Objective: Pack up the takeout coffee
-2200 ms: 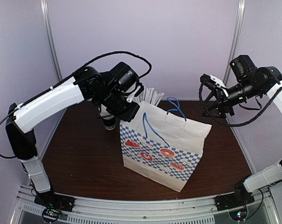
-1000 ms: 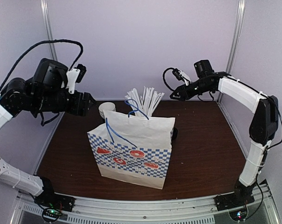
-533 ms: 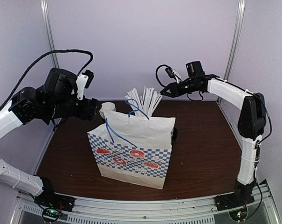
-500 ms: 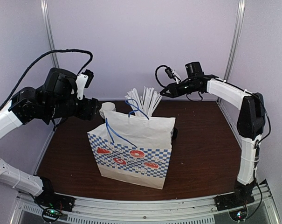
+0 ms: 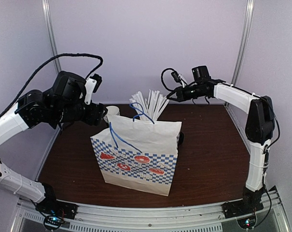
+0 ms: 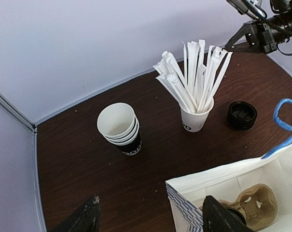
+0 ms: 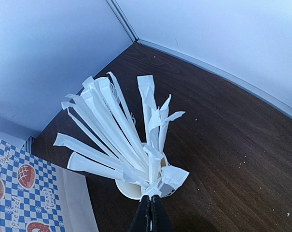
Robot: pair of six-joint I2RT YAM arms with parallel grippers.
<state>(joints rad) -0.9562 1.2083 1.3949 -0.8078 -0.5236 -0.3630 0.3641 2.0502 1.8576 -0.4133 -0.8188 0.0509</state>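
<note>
A stack of black lids stands on the table behind the bag; it also peeks out as a dark shape (image 5: 180, 138) past the bag's right side. My left gripper (image 6: 150, 223) hangs open above the table, between the stacked cups and the bag's rim, well apart from the lids. My right gripper (image 7: 150, 205) is shut on the paper tip of a wrapped straw (image 7: 161, 184) in the white straw cup (image 7: 129, 189). From above, that gripper (image 5: 171, 96) sits at the top of the straws.
The white bag (image 5: 136, 150) with blue checks and blue handles stands open mid-table, a cardboard cup carrier (image 6: 254, 208) inside. A stack of lidless cups (image 6: 119, 128) stands left of the straw cup (image 6: 196, 118). Walls close in behind and at both sides.
The right gripper has closed on a straw's tip. The left arm has drifted right, toward the bag.
</note>
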